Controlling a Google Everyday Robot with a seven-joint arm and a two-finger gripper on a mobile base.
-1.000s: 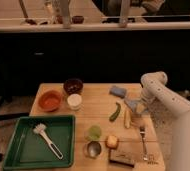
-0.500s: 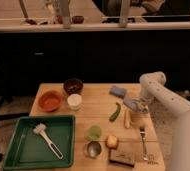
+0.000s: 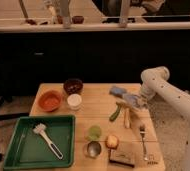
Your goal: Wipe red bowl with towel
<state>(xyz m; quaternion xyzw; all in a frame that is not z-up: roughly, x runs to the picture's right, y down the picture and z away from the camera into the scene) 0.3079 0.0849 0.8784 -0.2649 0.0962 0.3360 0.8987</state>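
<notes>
The red bowl (image 3: 50, 100), shallow and orange-red, sits on the left part of the wooden table (image 3: 95, 112). The towel (image 3: 134, 101), pale grey-blue and rumpled, is at the right part of the table, far from the bowl. My gripper (image 3: 129, 106) is raised at the towel, at the end of the white arm (image 3: 160, 87) that reaches in from the right. It holds the towel.
A dark maroon bowl (image 3: 73, 86) and a white cup (image 3: 74, 102) stand next to the red bowl. A folded blue cloth (image 3: 117, 91), a green vegetable (image 3: 115, 113), a green cup (image 3: 94, 132), a metal cup (image 3: 93, 149), a fork (image 3: 144, 142) and a green tray (image 3: 18, 150) with a brush (image 3: 48, 139) are nearby.
The gripper has closed and risen, and the towel has shifted at the right of the table. Nothing else has moved.
</notes>
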